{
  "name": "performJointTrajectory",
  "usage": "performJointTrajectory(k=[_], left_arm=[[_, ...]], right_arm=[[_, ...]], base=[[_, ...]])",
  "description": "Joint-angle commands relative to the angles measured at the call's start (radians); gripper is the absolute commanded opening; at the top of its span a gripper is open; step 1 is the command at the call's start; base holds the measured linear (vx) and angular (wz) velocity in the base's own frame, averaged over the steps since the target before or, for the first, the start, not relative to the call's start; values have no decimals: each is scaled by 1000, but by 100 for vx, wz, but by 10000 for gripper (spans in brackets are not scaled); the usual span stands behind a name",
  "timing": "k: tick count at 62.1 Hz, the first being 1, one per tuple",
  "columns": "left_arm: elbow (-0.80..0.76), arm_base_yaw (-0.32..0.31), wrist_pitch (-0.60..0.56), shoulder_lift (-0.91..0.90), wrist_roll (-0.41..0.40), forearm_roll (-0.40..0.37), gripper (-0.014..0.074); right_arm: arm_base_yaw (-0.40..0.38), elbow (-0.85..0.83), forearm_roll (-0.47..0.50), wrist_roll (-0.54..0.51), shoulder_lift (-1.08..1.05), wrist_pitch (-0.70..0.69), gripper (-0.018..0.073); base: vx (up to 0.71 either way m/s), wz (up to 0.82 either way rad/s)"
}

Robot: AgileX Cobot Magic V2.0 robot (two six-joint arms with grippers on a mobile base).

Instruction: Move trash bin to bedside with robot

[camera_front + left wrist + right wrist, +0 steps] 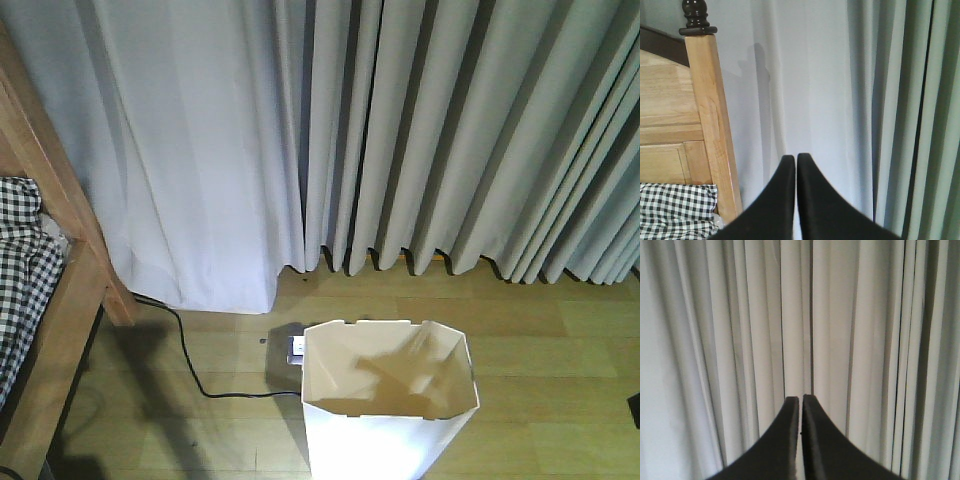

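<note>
Nearest in the front view is the trash bin [385, 400], white, upright, open mouth up, at about 6 o'clock, bottom centre and cut off by the lower edge. Inside looks cream and holds nothing I can make out, only shadows. A small grey floor box [287, 350] sits just beside its far left corner, with a black cable [190, 365] running off toward 9 o'clock.

The bed [50, 290] lies at 9 o'clock from the bin, well apart: wooden rail along the left edge, checked bedding [20, 270] behind it. So the move is leftward across bare wood floor [560, 350]. Long axis of the bin is vertical.

Left gripper [796, 159]: the two black fingers are pressed together, nothing between them, pointing level at the curtain [815, 85], with the bedpost [707, 115] at its 10 o'clock. It looks like the arm nearer the bed.

Right gripper [801, 399]: fingers also pressed together, holding nothing, aimed straight at curtain folds.

Neither wrist view shows the bin, so both arms seem raised above it, not touching. Farthest, at 12 o'clock, pale curtains hang to the floor.
</note>
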Motion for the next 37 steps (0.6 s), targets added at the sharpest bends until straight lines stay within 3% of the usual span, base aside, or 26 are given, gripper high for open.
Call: performJointTrajectory(k=[1, 37], left_arm=[[12, -6, -75, -6, -14, -9, -6], [12, -6, -75, -6, -14, -9, -6]], right_arm=[[0, 1, -20, -25, -13, -69, -8], [0, 1, -7, -39, -13, -69, -8]], base=[[0, 0], [0, 0]])
